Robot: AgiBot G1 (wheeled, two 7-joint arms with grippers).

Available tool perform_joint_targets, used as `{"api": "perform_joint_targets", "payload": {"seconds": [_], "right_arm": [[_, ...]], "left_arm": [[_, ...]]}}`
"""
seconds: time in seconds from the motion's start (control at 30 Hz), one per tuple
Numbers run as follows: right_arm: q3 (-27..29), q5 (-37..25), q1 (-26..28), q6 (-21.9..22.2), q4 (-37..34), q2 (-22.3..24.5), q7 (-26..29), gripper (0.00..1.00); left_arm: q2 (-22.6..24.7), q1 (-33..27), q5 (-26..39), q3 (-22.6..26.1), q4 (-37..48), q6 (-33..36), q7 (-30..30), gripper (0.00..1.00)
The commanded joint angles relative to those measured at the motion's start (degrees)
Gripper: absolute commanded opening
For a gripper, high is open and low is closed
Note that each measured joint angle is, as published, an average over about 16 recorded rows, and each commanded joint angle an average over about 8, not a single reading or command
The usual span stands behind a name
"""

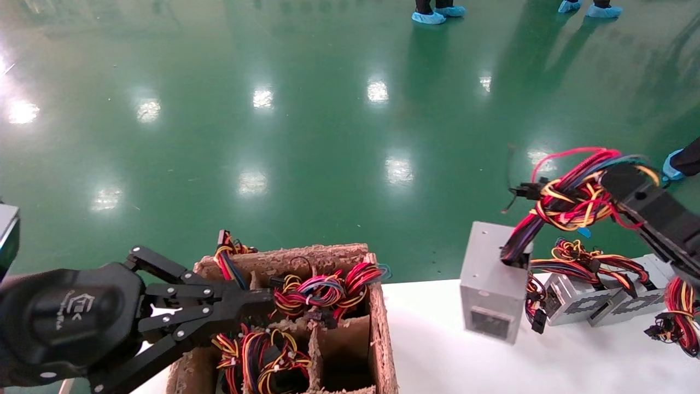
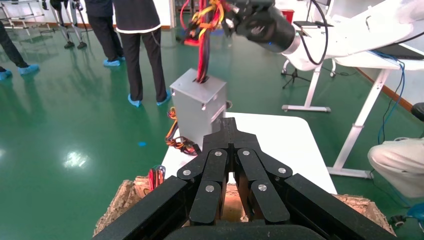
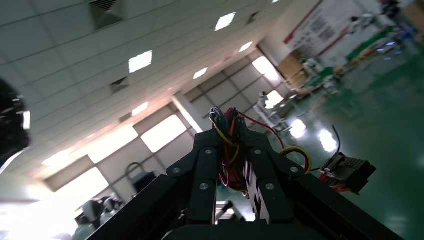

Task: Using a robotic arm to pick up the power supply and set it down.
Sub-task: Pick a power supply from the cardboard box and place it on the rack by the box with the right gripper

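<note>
The right gripper (image 1: pixel 612 189) pinches the wire bundle (image 1: pixel 569 205) — so the power supply (image 1: pixel 495 282) dangles tilted above the white table (image 1: pixel 437 339); the left gripper (image 1: pixel 257 298), fingers pressed together, idles over the brown divider box (image 1: pixel 380 323).

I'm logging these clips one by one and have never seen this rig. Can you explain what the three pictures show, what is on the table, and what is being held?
This is a two-armed robot seen through three cameras. The wide picture comes from its head and looks down at a white table. The other two come from cameras on each wrist, looking along the black fingers.

The right gripper is shut on the wire bundle of a silver-grey power supply, which hangs from those wires just above the table. In the right wrist view, the same coloured wires sit pinched between the fingers.

The left gripper is shut and empty, over a brown pulp divider box whose compartments hold more wire bundles. More power supplies lie on the table at the right. People in blue shoe covers stand on the green floor behind.
</note>
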Motion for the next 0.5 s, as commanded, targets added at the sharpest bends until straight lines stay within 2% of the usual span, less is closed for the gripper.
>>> {"api": "perform_joint_targets", "payload": {"seconds": [0.03, 0.5], "right_arm": [[0.12, 0.65, -1.16, 0.67, -1.19, -0.14, -0.68, 0.0], [-0.23, 4.46, -6.78, 13.57, -1.78, -2.48, -4.06, 0.0]], "left_arm": [[0.0, 0.0, 0.0, 0.0, 0.0, 0.0, 0.0, 0.0], [0.0, 0.0, -0.01, 0.01, 0.0, 0.0, 0.01, 0.0]]}}
